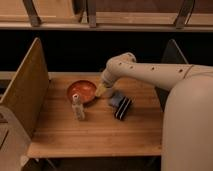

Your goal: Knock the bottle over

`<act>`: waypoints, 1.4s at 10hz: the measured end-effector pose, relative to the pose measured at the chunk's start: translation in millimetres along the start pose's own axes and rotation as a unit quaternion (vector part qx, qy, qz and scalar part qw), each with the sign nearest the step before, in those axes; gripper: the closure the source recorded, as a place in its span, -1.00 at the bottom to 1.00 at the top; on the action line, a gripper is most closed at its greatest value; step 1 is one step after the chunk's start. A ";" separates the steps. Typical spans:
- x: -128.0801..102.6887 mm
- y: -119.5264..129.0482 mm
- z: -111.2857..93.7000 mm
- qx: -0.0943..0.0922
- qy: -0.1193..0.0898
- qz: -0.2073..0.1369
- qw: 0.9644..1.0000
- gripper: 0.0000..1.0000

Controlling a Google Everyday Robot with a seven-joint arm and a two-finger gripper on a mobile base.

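Observation:
The bottle [78, 107] is small, slim and pale, and stands upright on the wooden table [100, 132], just in front of the red-orange bowl [82, 91]. My gripper [101, 90] is at the end of the beige arm, well above the table at the bowl's right rim, to the upper right of the bottle and apart from it.
A dark blue and black flat object [121, 105] lies right of the gripper. A tall wooden side panel [25, 85] stands along the table's left edge. My arm's large beige body [187, 125] fills the right side. A dark side panel [172, 52] stands along the table's right edge.

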 end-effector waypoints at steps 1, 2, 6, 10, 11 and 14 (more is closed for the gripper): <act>0.0 0.0 0.0 0.000 0.000 0.000 1.000 -0.60; 0.0 0.0 0.0 0.000 0.000 0.000 1.000 -0.60; 0.0 0.0 0.0 0.000 0.000 0.000 1.000 -0.60; 0.0 0.0 0.0 0.000 0.000 0.000 1.000 -0.60; 0.0 0.0 0.0 0.000 0.000 0.000 1.000 -0.60; 0.0 0.0 0.0 0.000 0.000 0.000 1.000 -0.51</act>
